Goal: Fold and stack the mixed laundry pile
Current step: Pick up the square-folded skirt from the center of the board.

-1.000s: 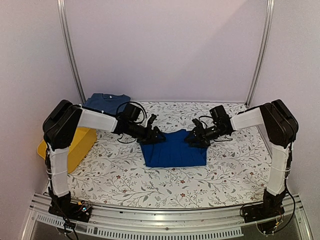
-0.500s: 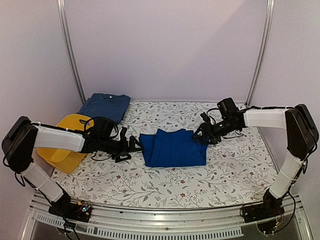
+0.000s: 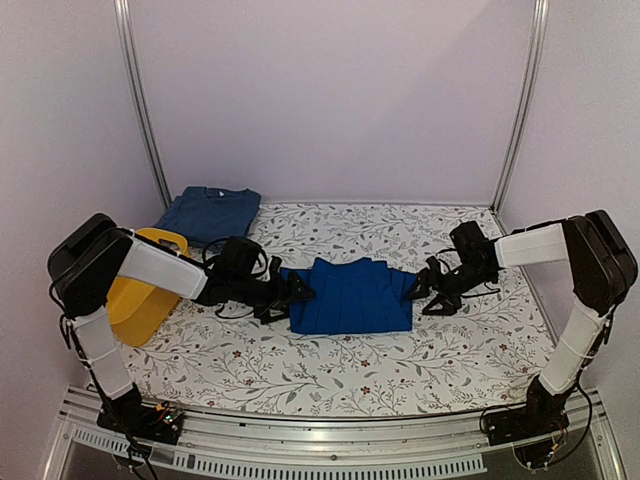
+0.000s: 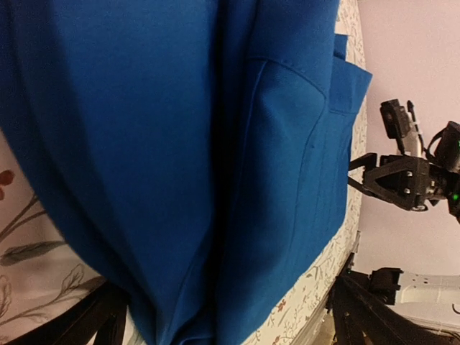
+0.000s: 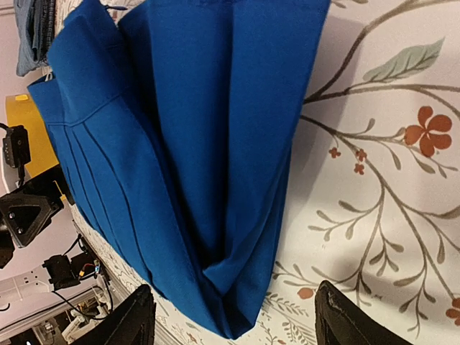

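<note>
Looking at the top view first: the royal-blue piece [image 3: 350,297] lies folded mid-surface [image 3: 330,370], with the left pincer [image 3: 297,292] at its left edge and the right pincer [image 3: 417,290] at its right. Both are too dark to read from up here. The navy-teal piece [image 3: 212,210] sits back-left, and the yellow tub [image 3: 135,305] at the left edge is partly behind my arm. Bare room along the near side.

Left wrist: cloth fills the frame, fingers [image 4: 104,320] spread wide, only the tips showing.

Right wrist: fingers [image 5: 136,320] are wide too, with the fold's corner between them touching neither.
</note>
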`<state>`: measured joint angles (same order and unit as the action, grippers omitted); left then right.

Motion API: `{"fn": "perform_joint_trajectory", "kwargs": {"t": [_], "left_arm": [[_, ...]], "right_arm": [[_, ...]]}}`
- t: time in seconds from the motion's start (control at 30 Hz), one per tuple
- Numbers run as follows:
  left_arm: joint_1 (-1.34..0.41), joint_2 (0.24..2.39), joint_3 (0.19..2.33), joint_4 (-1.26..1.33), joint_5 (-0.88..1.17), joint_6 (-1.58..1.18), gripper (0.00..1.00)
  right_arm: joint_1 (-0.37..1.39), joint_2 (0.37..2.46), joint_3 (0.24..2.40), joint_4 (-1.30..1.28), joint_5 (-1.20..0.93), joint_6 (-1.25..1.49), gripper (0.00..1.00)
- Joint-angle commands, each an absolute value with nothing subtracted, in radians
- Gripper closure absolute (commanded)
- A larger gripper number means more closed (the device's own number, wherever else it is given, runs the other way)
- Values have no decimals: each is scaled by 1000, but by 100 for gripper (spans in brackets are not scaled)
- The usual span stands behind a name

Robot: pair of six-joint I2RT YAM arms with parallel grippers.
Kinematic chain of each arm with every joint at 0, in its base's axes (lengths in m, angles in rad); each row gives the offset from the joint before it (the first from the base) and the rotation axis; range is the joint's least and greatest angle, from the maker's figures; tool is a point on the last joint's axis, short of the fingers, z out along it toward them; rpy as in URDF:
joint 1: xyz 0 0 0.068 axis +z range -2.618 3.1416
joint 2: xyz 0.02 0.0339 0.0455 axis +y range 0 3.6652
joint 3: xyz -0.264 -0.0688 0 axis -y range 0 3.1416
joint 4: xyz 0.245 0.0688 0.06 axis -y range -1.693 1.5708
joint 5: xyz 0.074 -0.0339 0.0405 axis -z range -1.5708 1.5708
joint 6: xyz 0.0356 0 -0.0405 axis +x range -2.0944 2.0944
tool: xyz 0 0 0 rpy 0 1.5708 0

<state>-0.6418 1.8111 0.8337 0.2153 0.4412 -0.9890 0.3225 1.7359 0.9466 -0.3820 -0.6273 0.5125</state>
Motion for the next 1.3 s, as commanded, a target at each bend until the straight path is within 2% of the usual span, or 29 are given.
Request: {"fn": "perform_joint_trajectory", "kwargs": {"t": [0.0, 0.1, 0.23, 0.5, 0.67, 0.93, 1.0, 1.07, 1.2, 1.27], "left_arm": [[-657, 1914, 851, 257, 473, -1028, 2], [-663, 1957, 867, 326, 499, -1047, 6], [-677, 2004, 903, 376, 526, -1047, 8], [-704, 2119, 1045, 368, 539, -1039, 15], [-710, 2152, 1088, 407, 524, -1052, 28], [-722, 2223, 1158, 461, 538, -1078, 32], [-721, 2228, 1163, 464, 544, -1075, 44], [-710, 2219, 1169, 432, 547, -1054, 67], [-685, 2180, 1230, 257, 530, -937, 96], [-674, 2179, 1302, 107, 508, -848, 100]], "right_arm": [[336, 1828, 961, -285, -692, 532, 29], [356, 1893, 1015, -274, -702, 522, 31], [384, 1973, 1077, -270, -716, 511, 39], [431, 2050, 1116, -250, -730, 517, 49], [467, 2082, 1135, -207, -740, 559, 52], [512, 2129, 1170, -158, -751, 613, 54], [512, 2129, 1172, -153, -758, 618, 54], [511, 2118, 1177, -156, -762, 614, 53], [506, 2072, 1195, -118, -775, 620, 49], [499, 2070, 1218, -128, -781, 618, 44]]}}
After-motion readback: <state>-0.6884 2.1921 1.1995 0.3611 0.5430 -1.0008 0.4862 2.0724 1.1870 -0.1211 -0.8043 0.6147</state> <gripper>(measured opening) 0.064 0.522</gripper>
